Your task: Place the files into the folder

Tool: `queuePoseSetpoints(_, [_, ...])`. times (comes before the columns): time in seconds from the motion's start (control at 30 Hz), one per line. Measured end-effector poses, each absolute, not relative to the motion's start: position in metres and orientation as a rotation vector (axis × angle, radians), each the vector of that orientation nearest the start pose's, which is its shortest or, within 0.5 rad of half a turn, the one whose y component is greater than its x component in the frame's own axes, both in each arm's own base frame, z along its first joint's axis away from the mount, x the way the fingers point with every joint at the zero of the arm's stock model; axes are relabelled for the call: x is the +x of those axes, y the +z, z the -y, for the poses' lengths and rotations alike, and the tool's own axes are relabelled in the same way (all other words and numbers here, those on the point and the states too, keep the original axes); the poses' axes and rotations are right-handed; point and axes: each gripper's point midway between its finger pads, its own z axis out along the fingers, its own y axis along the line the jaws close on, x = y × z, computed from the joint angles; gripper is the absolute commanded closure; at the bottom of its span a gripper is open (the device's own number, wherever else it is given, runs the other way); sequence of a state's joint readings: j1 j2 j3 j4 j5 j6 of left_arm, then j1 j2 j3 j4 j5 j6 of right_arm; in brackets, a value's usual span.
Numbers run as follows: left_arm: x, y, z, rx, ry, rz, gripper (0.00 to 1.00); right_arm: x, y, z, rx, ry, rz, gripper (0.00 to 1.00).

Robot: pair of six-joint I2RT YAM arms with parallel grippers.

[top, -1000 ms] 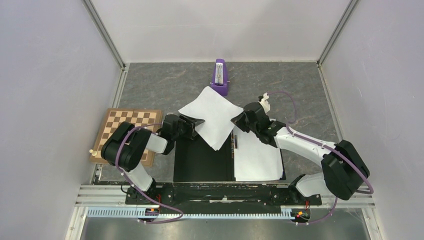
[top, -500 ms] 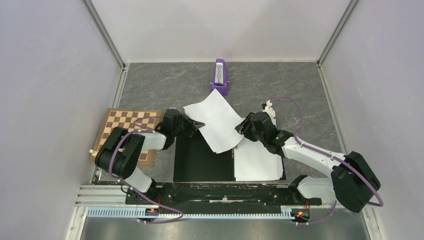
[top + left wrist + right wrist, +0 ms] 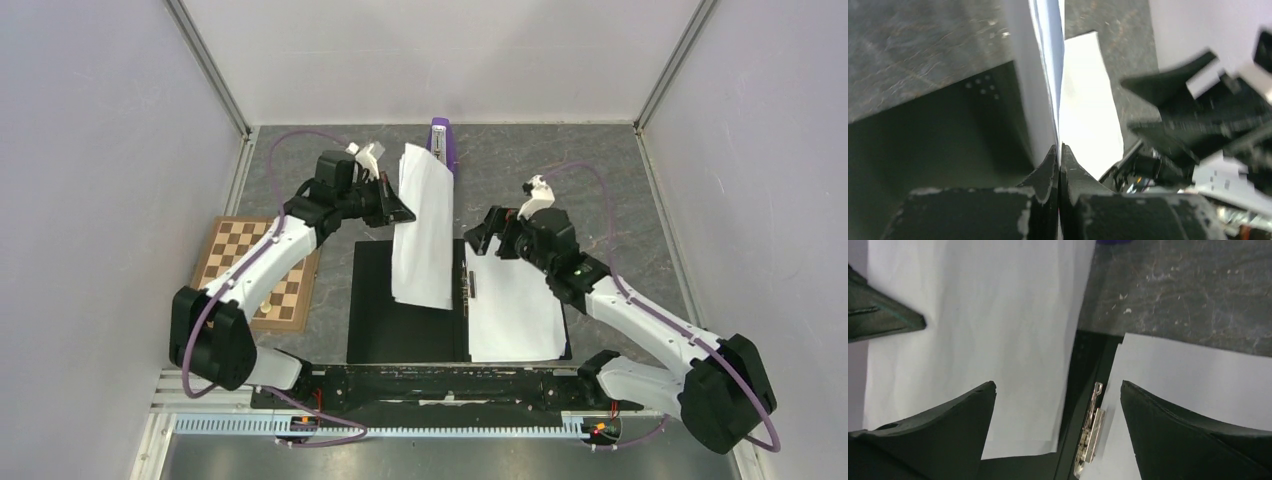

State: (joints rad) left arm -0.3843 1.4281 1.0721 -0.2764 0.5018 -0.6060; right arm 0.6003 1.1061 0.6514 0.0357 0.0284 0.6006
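The folder (image 3: 385,325) lies open and black side up near the arms, its metal spine clip (image 3: 1091,431) down the middle. One white file (image 3: 515,315) rests flat on its right half. My left gripper (image 3: 403,213) is shut on the edge of another white file (image 3: 423,235), which hangs lifted over the folder's left half; the wrist view shows this sheet (image 3: 1035,80) edge-on between the closed fingertips. My right gripper (image 3: 482,238) stands open just right of the hanging sheet (image 3: 973,335), above the spine clip, with nothing in it.
A brown chessboard (image 3: 262,272) with a small pale piece lies left of the folder. A purple metronome (image 3: 442,140) stands at the back, behind the lifted sheet. Grey walls close in the left, right and back sides.
My right gripper opened and let go of the sheet. My left gripper closed on the sheet and carried it up and back, so it swung from slanted to hanging over the folder's left half.
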Motion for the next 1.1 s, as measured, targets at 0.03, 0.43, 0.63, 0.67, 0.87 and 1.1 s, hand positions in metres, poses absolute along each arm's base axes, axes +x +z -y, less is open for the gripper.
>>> queuePoseSetpoints(0.03, [0.313, 0.204, 0.244, 0.120, -1.088, -2.310, 0.98, 0.295, 0.172, -0.218, 0.001, 0.757, -2.031, 0.02])
queuePoseSetpoints(0.43, [0.230, 0.335, 0.273, 0.658, -1.275, -1.939, 0.98, 0.293, 0.256, -0.217, -0.229, 1.146, -1.605, 0.02])
queuePoseSetpoints(0.63, [0.189, 0.398, 0.280, 0.806, -1.360, -1.725, 0.98, 0.271, 0.312, -0.218, -0.326, 1.251, -1.364, 0.02])
queuePoseSetpoints(0.67, [0.183, 0.409, 0.278, 0.823, -1.365, -1.681, 0.98, 0.266, 0.321, -0.217, -0.337, 1.268, -1.323, 0.02])
queuePoseSetpoints(0.87, [0.159, 0.456, 0.270, 0.883, -1.379, -1.473, 0.98, 0.229, 0.364, -0.216, -0.397, 1.420, -1.105, 0.02])
queuePoseSetpoints(1.1, [0.157, 0.468, 0.276, 0.900, -1.449, -1.421, 0.98, 0.221, 0.372, -0.222, -0.380, 1.620, -1.089, 0.02])
